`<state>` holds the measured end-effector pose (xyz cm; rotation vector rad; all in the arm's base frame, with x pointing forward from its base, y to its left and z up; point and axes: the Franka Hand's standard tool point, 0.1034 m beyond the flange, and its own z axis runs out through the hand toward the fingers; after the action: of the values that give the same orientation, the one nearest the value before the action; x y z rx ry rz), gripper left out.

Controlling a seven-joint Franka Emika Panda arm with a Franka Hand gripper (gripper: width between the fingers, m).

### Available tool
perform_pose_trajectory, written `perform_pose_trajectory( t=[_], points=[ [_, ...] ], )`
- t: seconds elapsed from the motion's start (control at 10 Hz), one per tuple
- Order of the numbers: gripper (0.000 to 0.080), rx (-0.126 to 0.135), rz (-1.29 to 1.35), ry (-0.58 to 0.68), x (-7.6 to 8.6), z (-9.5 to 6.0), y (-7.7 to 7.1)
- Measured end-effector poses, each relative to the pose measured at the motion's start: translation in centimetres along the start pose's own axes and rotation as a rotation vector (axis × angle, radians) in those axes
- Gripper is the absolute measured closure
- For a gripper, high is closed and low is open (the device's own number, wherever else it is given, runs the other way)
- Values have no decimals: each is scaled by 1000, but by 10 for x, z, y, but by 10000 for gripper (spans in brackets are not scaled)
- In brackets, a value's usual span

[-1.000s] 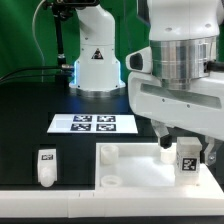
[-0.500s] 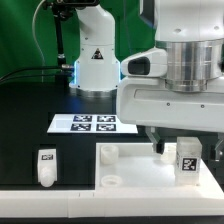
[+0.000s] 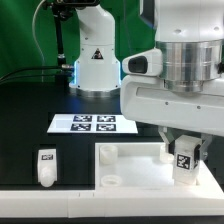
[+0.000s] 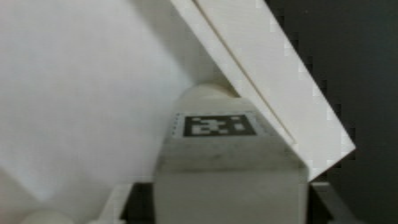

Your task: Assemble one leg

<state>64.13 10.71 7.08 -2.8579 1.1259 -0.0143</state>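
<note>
My gripper (image 3: 184,158) is shut on a leg (image 3: 184,162), a stubby white peg with a black-and-white tag. It holds the leg over the corner of the large white panel (image 3: 130,160) on the exterior view's right. In the wrist view the leg (image 4: 217,150) fills the space between my dark fingers (image 4: 327,200), with the panel (image 4: 89,100) and its raised rim (image 4: 267,80) just beyond it. I cannot tell whether the leg's tip touches the panel. A second identical leg (image 3: 45,165) lies on the table at the exterior view's left.
The marker board (image 3: 93,124) lies behind the panel. The white robot base (image 3: 97,60) stands at the back. A corner post shows on the panel's far left corner and a hole on its near left corner.
My gripper has closed in place with the leg still in it. The other leg and the panel have not moved.
</note>
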Motion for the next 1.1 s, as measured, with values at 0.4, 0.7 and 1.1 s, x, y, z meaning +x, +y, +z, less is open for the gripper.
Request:
perform_pose_trajectory(
  t=[0.4, 0.7, 1.1],
  points=[
    [515, -7, 648, -45, 4, 0, 3],
    [514, 40, 1070, -49, 2, 0, 0],
    [301, 16, 636, -11, -6, 0, -6]
  ],
)
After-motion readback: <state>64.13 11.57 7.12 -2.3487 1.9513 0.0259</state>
